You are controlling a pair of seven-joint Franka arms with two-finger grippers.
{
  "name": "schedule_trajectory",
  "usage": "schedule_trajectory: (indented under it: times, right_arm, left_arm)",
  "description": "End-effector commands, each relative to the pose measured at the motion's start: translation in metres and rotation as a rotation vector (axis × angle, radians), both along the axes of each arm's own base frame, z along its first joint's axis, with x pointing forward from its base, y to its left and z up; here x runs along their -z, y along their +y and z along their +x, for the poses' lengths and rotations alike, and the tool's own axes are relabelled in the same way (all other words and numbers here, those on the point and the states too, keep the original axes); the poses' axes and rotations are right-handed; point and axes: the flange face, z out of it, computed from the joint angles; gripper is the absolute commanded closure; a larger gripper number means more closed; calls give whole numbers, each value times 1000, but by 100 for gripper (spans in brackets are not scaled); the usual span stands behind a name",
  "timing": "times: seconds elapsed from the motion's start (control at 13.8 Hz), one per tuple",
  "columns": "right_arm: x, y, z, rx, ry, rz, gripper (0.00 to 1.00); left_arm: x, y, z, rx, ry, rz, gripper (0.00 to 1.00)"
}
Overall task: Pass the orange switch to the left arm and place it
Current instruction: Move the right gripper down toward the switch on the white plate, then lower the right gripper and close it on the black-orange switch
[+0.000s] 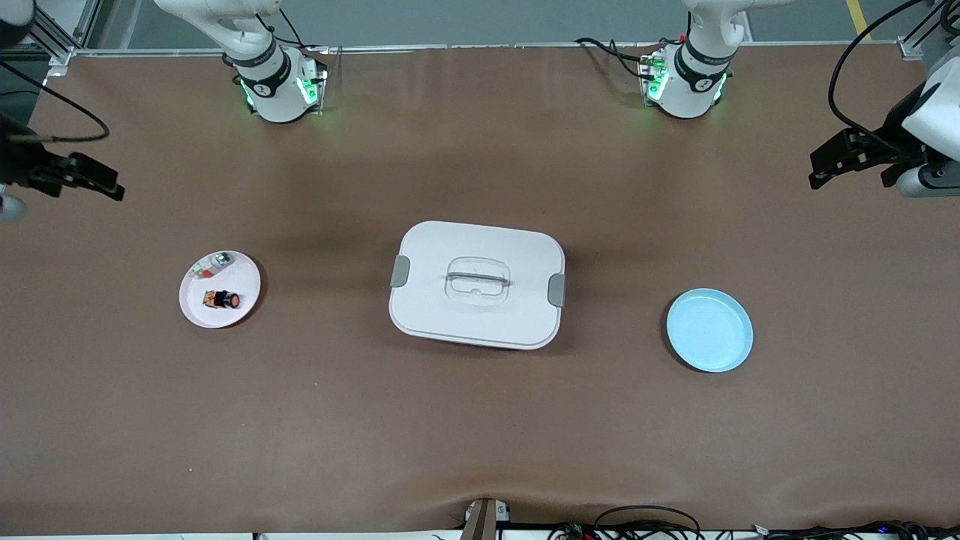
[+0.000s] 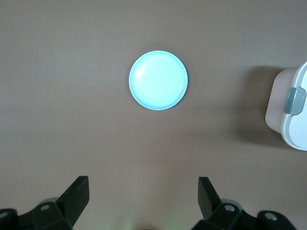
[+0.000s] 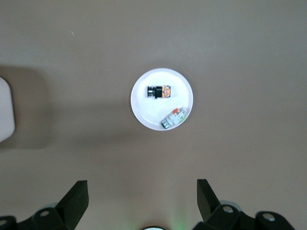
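Switch (image 1: 223,300) lies on its side on a small white plate (image 1: 238,315) toward the right arm's end of the table (image 1: 480,435), orange cap toward the box; a small silver and orange-red part (image 1: 212,265) shares the plate, at the rim nearer the robot bases, apart from the switch; white box (image 1: 477,285) sits mid-table, lid on, grey latches at both short ends, clear handle recessed in the lid; light blue plate (image 1: 709,330) toward the left arm's end, bare; the box stands between the two plates, well apart from each; right gripper (image 1: 82,178) up in the air at the table's edge on the right arm's end, fingers spread, holding nothing; left gripper (image 1: 840,159) likewise over the edge at the left arm's end, fingers spread, holding nothing; right wrist view looks down on the white plate with switch (image 3: 159,91) and part (image 3: 173,117); left wrist view looks down on the blue plate (image 2: 158,80) with a box corner (image 2: 291,108) at the frame's edge.
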Motion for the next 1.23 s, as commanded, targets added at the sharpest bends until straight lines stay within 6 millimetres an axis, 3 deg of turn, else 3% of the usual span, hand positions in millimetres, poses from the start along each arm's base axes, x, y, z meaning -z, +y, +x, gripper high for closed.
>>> schedule_trajectory:
  times: [0.0, 0.65, 0.94, 1.16]
  right_arm:
    - [51, -7, 17, 13, 34, 3, 0]
    - [192, -19, 13, -20, -63, 10, 0]
    - [242, -37, 25, -40, -70, 26, 0]
    - [274, -36, 30, -33, -65, 37, 0]
  left_arm:
    - [-3, 2, -1, 5, 5, 0, 0]
    - [4, 2, 4, -1, 16, -2, 0]
    - [9, 1, 5, 2, 28, -1, 0]
    - [12, 1, 7, 2, 31, -2, 0]
